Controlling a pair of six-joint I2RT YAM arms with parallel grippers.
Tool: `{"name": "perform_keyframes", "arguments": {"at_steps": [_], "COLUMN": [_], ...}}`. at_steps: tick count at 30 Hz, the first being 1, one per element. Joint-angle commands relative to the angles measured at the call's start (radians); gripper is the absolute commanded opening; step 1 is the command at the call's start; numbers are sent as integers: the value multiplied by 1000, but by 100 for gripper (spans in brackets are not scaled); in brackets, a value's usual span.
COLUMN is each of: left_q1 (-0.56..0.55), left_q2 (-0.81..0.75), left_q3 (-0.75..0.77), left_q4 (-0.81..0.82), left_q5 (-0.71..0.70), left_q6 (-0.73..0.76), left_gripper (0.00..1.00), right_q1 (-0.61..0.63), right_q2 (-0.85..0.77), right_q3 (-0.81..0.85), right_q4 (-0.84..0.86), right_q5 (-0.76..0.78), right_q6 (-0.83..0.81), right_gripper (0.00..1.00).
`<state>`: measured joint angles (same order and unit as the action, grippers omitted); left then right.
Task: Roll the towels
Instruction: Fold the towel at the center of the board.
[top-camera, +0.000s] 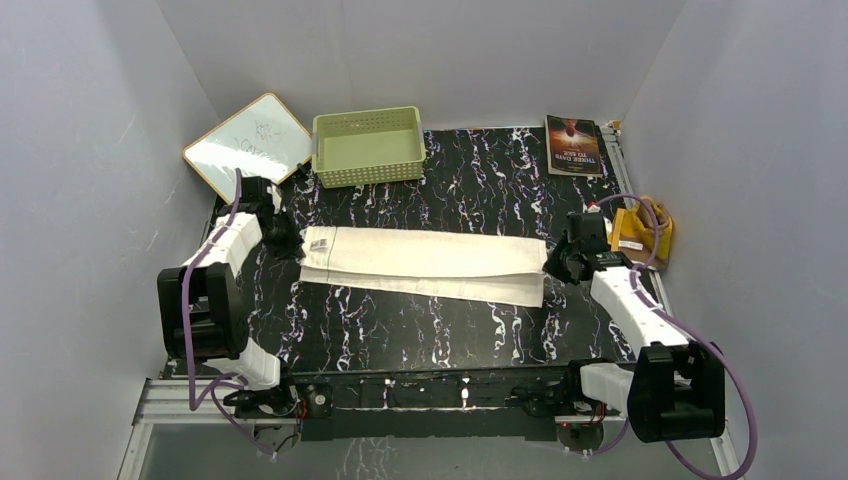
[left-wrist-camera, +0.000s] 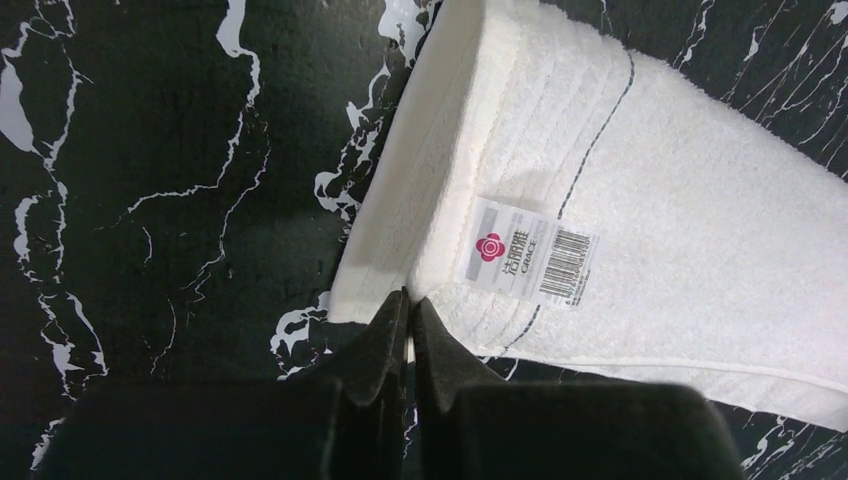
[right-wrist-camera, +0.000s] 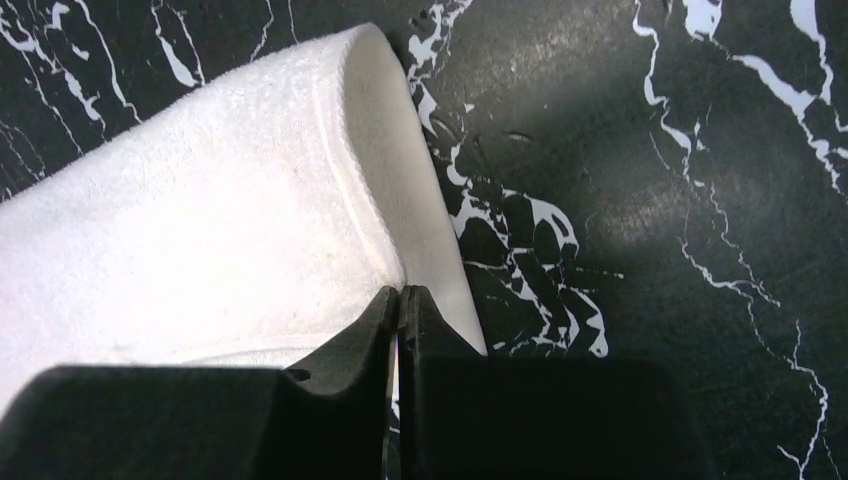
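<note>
Top: the white towel (top-camera: 425, 264) lies long across the tabletop (top-camera: 480, 330). It looks soft, light and floppy, so the short ends are the best spots to grab.
Left wrist: the left hand (left-wrist-camera: 408, 302) is low, pinched tight on the left end's edge, near the tag (left-wrist-camera: 528, 262).
Right wrist: the right hand (right-wrist-camera: 398, 296) is low too, pinched tight on the right end.
</note>
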<state>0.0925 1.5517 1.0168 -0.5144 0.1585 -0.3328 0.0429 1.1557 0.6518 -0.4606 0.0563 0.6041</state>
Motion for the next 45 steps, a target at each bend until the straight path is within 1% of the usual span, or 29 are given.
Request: {"name": "perform_keyframes", "arguments": {"at_steps": [1, 7, 11, 15, 17, 20, 22, 23, 24, 26, 27, 29, 31, 35, 38, 40, 45], "left_q1": [3, 11, 15, 15, 15, 15, 15, 15, 15, 15, 15, 15, 15, 16, 15, 15, 16], "left_q2": [15, 19, 24, 42, 44, 45, 43, 40, 38, 29, 22, 8, 4, 36, 79, 111, 181], "left_q3": [49, 52, 28, -1, -16, -29, -28, -29, -28, -27, -30, -36, -38, -27, -12, 0, 26], "left_q4": [-41, -51, -42, -23, -9, 2, 2, 2, 4, 4, 6, 15, 24, 48, 61, 73, 84], "left_q5": [-41, -80, -79, -49, -37, -29, -30, -31, -31, -30, -31, -40, -56, -70, -79, -62, -28], "left_q6": [8, 11, 11, 7, 2, 0, 3, 4, 5, 7, 8, 9, 11, 33, 67, 90, 135], "left_gripper": [0, 0, 0, 0, 0, 11, 17, 20, 25, 40, 45, 53, 57, 58, 57, 56, 53], "right_q1": [1, 31, 39, 40, 38, 39, 39, 41, 41, 41, 41, 41, 43, 43, 42, 42, 43], "right_q2": [-57, -115, -97, -79, -88, -124, -146, -152, -156, -164, -168, -169, -154, -56, 35, 74, 95], "right_q3": [27, 1, 4, -5, -35, -77, -94, -96, -96, -87, -81, -58, -33, 25, 96, 130, 169], "right_q4": [-90, -137, -163, -198, -197, -189, -196, -207, -219, -240, -244, -237, -216, -138, -107, -83, -48], "right_q5": [-46, -52, -29, -11, -35, -87, -108, -111, -110, -101, -98, -87, -80, -63, -62, -72, -82], "right_q6": [3, 34, 67, 121, 141, 175, 189, 190, 190, 180, 177, 174, 172, 142, 117, 103, 81], "right_gripper": [0, 0, 0, 0, 6, 13, 20, 27, 33, 43, 46, 50, 51, 51, 51, 50, 50]}}
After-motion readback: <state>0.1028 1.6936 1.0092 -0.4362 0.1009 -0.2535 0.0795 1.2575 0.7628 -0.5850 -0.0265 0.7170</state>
